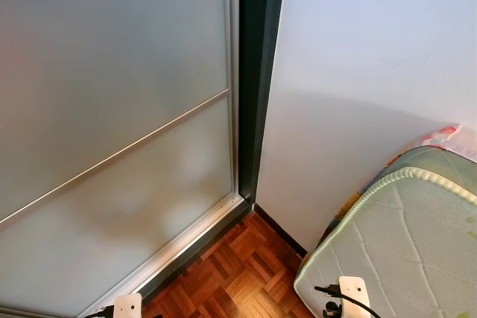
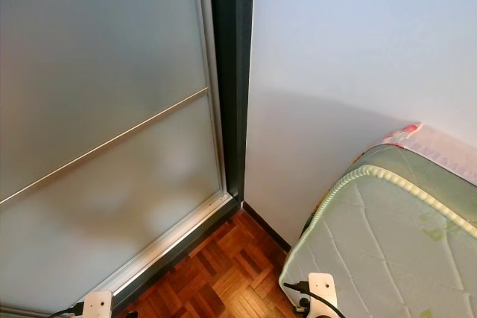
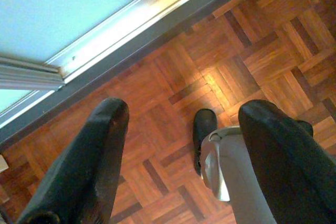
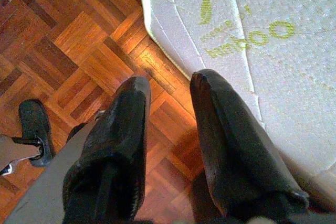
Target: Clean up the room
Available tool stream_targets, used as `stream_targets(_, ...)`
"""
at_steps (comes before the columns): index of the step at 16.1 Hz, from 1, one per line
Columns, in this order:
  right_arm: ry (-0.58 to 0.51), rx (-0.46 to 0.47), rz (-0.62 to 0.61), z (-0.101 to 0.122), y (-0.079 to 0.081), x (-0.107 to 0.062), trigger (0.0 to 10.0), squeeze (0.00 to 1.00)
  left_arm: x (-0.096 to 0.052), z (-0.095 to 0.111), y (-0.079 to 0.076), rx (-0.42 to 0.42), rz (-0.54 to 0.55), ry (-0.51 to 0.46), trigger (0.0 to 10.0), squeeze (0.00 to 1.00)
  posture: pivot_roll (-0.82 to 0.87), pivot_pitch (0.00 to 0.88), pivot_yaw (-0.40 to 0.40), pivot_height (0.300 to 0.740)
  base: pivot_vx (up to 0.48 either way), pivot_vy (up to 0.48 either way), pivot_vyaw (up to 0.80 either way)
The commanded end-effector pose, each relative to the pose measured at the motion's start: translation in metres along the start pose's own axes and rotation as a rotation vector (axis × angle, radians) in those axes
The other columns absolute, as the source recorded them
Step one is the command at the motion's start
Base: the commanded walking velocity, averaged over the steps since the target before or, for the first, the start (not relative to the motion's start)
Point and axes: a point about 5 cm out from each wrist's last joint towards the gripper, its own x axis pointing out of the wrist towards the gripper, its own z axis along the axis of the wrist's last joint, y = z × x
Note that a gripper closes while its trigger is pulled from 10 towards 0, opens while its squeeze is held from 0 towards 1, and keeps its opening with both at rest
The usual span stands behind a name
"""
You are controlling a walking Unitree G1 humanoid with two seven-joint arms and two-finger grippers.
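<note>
I face a room corner with no loose clutter in sight. A bare pale-green mattress (image 1: 406, 243) lies at the lower right, and its white cover printed "bamboo" (image 4: 262, 30) reaches the parquet floor (image 1: 238, 273). My left gripper (image 3: 184, 111) hangs open above the parquet beside the door track, with nothing between its fingers. My right gripper (image 4: 170, 82) hangs over the floor at the mattress edge, its fingers a little apart and empty. The white tops of both wrists show at the bottom of the eye views.
A frosted glass sliding door (image 1: 112, 124) with a metal floor track (image 3: 136, 14) stands on the left, beside a dark frame (image 1: 253, 72). A white wall (image 1: 373, 57) rises behind the mattress, with pink patterned bedding (image 1: 447, 138) against it. My black feet (image 3: 202, 127) stand on the parquet.
</note>
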Motion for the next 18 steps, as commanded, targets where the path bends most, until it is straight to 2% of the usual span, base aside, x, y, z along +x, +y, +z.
stream_targets(1,-0.097,0.156,0.156,0.063,-0.026,0.005,10.0,0.00,0.019,0.049,0.020,-0.079,0.057,0.040,10.0,0.00,0.00,0.000,-0.008,0.740,0.000,0.000,0.00)
stream_targets(2,-0.110,0.176,0.084,0.062,-0.036,0.004,10.0,0.00,0.019,0.046,0.017,-0.131,0.041,0.051,10.0,0.00,0.00,0.000,-0.013,0.740,0.000,0.000,0.00)
stream_targets(3,-0.105,0.188,0.085,0.061,-0.038,0.004,10.0,0.00,0.019,0.045,0.016,-0.149,0.034,0.054,10.0,0.00,0.00,0.000,-0.013,0.740,0.000,0.000,0.00)
stream_targets(4,-0.101,0.123,0.023,0.062,-0.045,0.003,10.0,0.00,0.016,0.034,0.010,-0.139,-0.003,0.071,10.0,0.00,0.00,0.000,-0.020,0.740,0.000,0.000,0.00)
stream_targets(5,-0.100,0.131,0.012,0.063,-0.048,0.003,10.0,0.00,0.015,0.028,0.006,-0.103,-0.028,0.102,10.0,0.00,0.00,0.000,-0.028,0.740,0.000,0.000,0.00)
stream_targets(6,-0.097,0.117,0.015,0.064,-0.048,0.003,10.0,0.00,0.015,0.026,0.004,-0.104,-0.040,0.109,10.0,0.00,0.01,0.000,-0.032,0.740,0.000,0.000,0.00)
stream_targets(8,-0.131,0.130,0.073,0.077,-0.046,0.003,10.0,0.00,0.014,0.024,0.003,-0.035,-0.063,0.110,10.0,0.00,-0.01,0.000,-0.024,0.740,0.000,0.000,0.00)
stream_targets(10,-0.137,0.153,0.048,0.078,-0.047,0.003,10.0,0.00,0.013,0.022,0.006,-0.065,-0.043,0.130,10.0,0.00,0.00,0.000,-0.027,0.740,0.000,0.000,0.00)
stream_targets(13,-0.160,0.094,-0.010,0.083,-0.052,0.003,10.0,0.00,0.014,0.025,0.006,-0.082,-0.028,0.113,10.0,0.00,0.01,0.000,-0.031,0.740,0.000,0.000,0.00)
stream_targets(14,-0.143,0.126,0.053,0.082,-0.048,0.003,10.0,0.00,0.014,0.025,0.006,-0.127,-0.018,0.103,10.0,0.00,0.00,0.000,-0.023,0.740,0.000,0.000,0.00)
stream_targets(16,-0.132,0.141,0.025,0.080,-0.048,0.004,10.0,0.00,0.015,0.027,0.008,-0.058,-0.021,0.111,10.0,0.00,0.00,0.000,-0.012,0.740,0.000,0.000,0.00)
stream_targets(18,-0.128,0.164,0.017,0.079,-0.048,0.004,10.0,0.00,0.015,0.028,0.009,-0.045,-0.028,0.111,10.0,0.00,0.01,0.000,-0.011,0.740,0.000,0.000,0.00)
